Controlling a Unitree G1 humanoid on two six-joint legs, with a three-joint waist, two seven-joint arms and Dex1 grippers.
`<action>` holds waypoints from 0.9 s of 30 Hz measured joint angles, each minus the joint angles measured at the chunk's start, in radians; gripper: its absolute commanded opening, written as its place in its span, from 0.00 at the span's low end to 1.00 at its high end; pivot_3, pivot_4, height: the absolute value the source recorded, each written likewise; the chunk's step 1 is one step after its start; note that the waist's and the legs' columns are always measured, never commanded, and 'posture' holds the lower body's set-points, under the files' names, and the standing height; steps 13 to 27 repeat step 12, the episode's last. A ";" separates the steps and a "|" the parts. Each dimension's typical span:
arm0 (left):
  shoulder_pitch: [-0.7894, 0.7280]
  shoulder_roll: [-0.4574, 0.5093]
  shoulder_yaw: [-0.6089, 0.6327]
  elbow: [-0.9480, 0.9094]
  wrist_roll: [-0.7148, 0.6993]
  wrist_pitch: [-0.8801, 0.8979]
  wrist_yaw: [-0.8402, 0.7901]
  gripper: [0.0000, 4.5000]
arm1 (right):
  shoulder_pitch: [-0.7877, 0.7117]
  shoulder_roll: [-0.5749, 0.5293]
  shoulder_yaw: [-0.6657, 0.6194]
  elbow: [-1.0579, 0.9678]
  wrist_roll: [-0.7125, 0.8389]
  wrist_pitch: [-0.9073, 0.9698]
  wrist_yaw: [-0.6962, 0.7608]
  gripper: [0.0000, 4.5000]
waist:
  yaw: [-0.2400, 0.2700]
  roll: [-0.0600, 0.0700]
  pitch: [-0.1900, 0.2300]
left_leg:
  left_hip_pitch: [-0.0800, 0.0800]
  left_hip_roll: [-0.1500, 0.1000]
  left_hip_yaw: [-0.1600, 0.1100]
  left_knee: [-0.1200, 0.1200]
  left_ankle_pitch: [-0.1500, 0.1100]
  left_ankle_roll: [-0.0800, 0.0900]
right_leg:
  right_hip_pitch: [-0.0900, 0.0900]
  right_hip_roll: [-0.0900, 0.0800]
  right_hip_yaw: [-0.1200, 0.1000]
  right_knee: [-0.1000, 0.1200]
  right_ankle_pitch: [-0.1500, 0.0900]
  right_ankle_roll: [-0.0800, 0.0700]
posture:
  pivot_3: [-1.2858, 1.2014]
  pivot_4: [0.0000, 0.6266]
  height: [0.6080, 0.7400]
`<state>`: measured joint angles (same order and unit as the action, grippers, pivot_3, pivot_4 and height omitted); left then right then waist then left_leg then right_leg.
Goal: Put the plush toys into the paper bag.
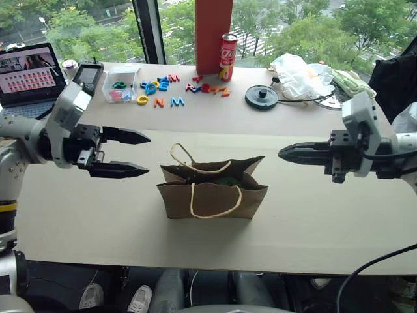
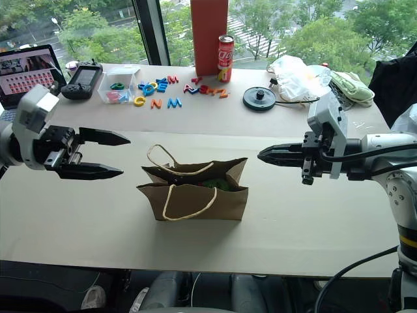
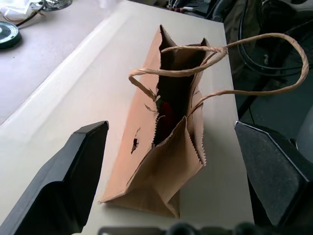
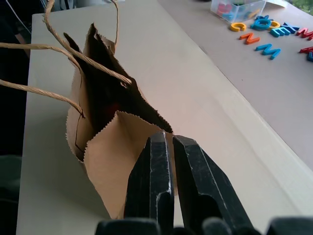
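Two grippers flank the paper bag standing on the desk in the left eye view: left gripper spread wide, right gripper pinched together, both empty. Green plush shows inside. Left wrist view: red toy inside the bag.

head pair high, wrist views near bag

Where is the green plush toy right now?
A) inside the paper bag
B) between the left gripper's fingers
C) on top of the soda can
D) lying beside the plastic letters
A: a patch of bright green plush shows through the open mouth of the brown paper bag standing on the table.
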<state>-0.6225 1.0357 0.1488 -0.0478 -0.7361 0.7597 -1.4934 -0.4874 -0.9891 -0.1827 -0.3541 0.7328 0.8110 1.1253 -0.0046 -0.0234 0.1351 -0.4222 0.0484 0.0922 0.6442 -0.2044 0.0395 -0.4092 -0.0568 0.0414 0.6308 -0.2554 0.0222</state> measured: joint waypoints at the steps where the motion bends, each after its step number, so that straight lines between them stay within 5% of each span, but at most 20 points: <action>1: -0.001 0.000 0.006 0.000 -0.008 0.009 0.002 0.98 | 0.000 0.000 -0.001 -0.001 0.003 0.000 0.002 0.08 | 0.000 0.000 0.000 | 0.000 0.000 0.000 0.000 0.000 0.000 | 0.000 0.000 0.000 0.000 0.000 0.000 | 0.52 0.24 0.99; 27: 0.013 -0.004 0.011 -0.016 -0.021 0.027 0.030 0.98 | 0.000 0.000 -0.001 0.009 0.029 0.000 0.004 0.08 | 0.002 0.000 0.000 | 0.000 0.000 0.001 0.000 0.000 0.000 | 0.000 0.000 0.000 0.000 0.000 0.000 | 0.52 0.24 0.99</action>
